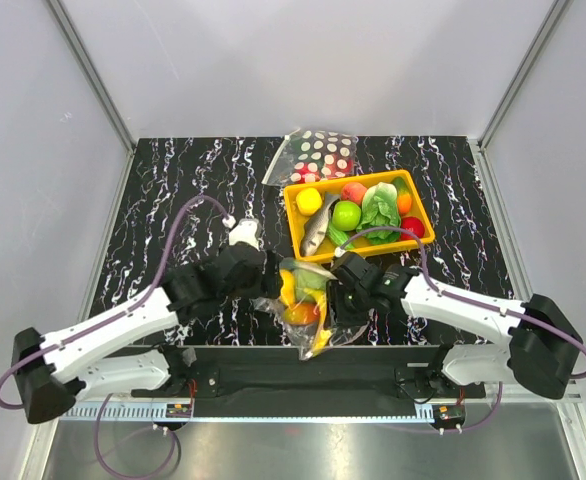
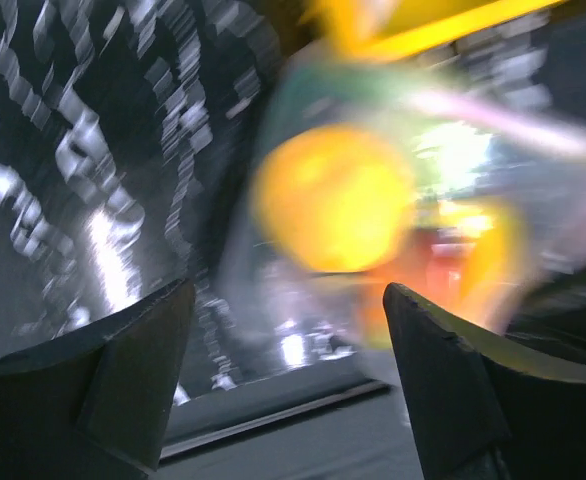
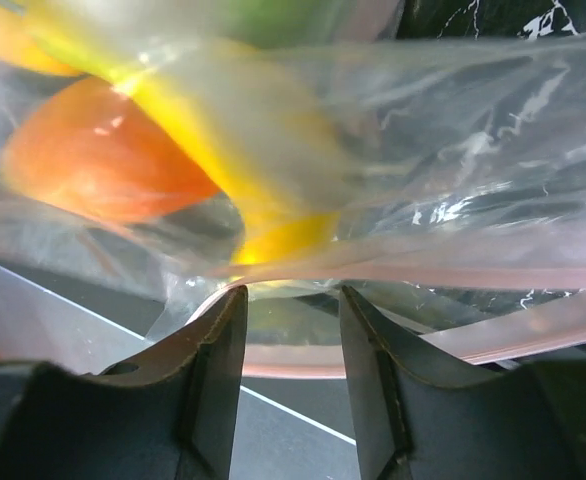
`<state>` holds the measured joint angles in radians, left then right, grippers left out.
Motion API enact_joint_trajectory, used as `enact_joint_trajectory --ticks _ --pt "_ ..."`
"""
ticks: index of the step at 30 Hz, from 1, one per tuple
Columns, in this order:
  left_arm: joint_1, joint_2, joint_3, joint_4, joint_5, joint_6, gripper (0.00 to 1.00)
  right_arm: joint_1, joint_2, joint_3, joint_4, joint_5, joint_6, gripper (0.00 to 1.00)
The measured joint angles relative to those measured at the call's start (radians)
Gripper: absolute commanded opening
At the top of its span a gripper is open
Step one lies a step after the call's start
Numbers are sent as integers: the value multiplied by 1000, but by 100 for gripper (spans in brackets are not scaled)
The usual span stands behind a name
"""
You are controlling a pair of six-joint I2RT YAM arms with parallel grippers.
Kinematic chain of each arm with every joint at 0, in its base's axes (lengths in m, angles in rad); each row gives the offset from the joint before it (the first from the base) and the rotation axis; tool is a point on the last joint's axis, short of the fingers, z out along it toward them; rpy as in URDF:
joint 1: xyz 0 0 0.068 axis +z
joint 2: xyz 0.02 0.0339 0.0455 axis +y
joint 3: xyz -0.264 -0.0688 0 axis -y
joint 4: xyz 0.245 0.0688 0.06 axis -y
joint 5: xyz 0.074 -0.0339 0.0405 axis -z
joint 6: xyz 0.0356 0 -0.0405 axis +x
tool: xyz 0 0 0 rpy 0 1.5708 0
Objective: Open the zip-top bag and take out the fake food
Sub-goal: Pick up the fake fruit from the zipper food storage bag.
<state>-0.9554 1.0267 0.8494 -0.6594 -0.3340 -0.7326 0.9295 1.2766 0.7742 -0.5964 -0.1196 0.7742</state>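
Observation:
The zip-top bag lies crumpled near the table's front edge between my two grippers. It holds fake food: a yellow piece, a green piece and an orange-red piece. My left gripper is at the bag's left side. In the blurred left wrist view it is wide open and empty, with the yellow fruit just ahead. My right gripper is at the bag's right side. Its jaws stand apart, fingertips against the bag's mouth under the pink zip strip. An orange fruit shows through the plastic.
A yellow tray with several toy fruits and vegetables stands just behind the bag. A polka-dot bag lies behind the tray. The table's front edge is right under the zip-top bag.

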Motion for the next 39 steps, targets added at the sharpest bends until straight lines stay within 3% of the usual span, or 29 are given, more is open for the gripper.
enact_joint_trajectory --ticks 6,12,21,27,29,30,32,33,34,39 --pt "-87 12 77 140 87 75 74 0 -42 0 -13 20 6 51" --pt "-189 249 82 182 201 109 66 0 -58 -10 -22 30 17 51" --pt "-234 381 118 167 233 101 72 0 -105 -35 -37 31 34 53" --pt "-262 431 133 159 234 78 69 0 -116 -42 -41 32 35 53" --pt "-269 447 137 154 234 68 61 0 -116 -44 -44 32 36 53" --pt "-271 458 143 150 234 63 42 0 -117 -45 -46 33 37 53" --pt "-278 483 154 145 234 45 23 0 -121 -49 -47 33 38 53" --pt "-281 493 158 143 235 43 7 0 -124 -50 -48 32 39 53" --pt "-284 501 161 141 237 37 0 0 -128 -51 -48 32 39 53" --pt "-293 511 207 84 221 23 0 0 -155 -55 -47 32 40 54"
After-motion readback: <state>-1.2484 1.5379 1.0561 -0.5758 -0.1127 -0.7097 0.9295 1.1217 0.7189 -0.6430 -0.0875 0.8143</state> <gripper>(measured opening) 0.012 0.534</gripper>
